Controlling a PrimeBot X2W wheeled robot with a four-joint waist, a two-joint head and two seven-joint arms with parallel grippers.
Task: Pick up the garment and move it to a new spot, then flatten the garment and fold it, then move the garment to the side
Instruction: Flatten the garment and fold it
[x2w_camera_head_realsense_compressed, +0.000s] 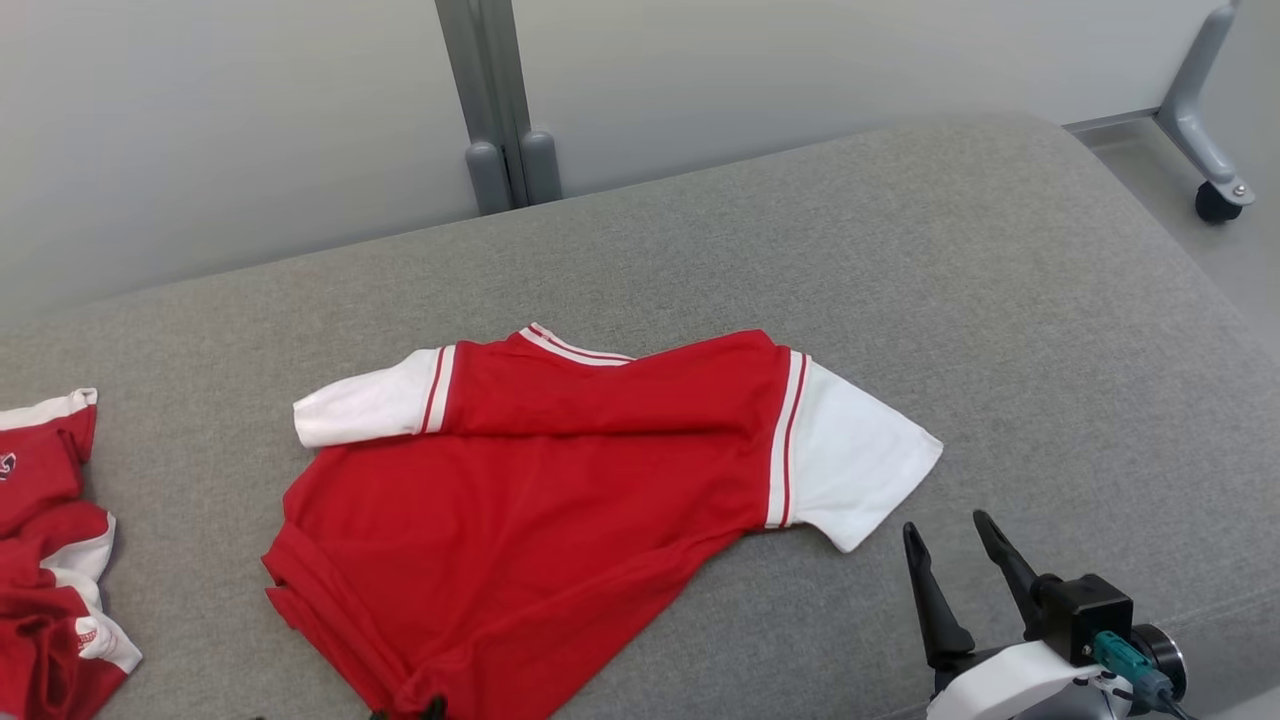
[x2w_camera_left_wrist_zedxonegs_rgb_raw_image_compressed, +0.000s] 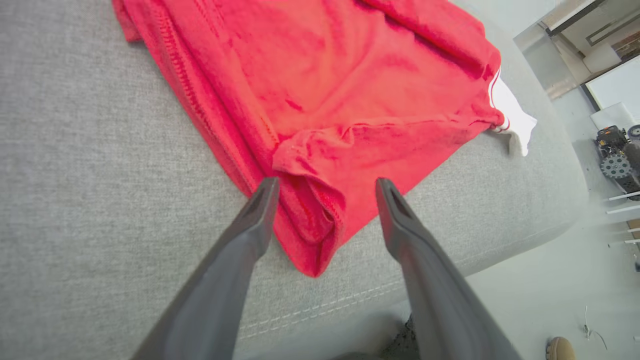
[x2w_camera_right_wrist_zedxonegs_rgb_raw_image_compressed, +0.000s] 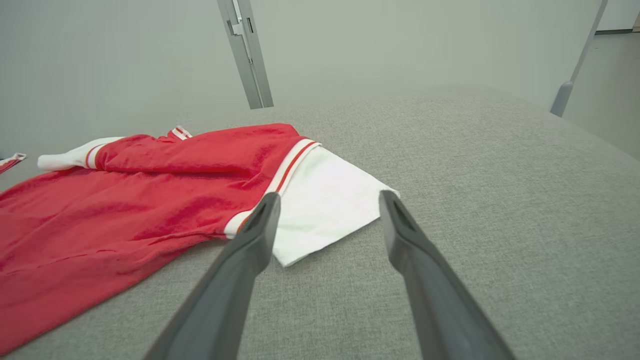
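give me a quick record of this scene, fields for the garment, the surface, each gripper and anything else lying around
garment: red shirt with white sleeves, spread on the cushion, creased, with a fold across its upper part
hem: near corner bunched up, lying between the left fingers
surface: grey fabric cushion
left gripper: open, fingers astride the hem corner, not closed on it
right gripper: open, near the white sleeve on the robot's right, apart from it
other: second red and white garment, crumpled at the cushion's left edge
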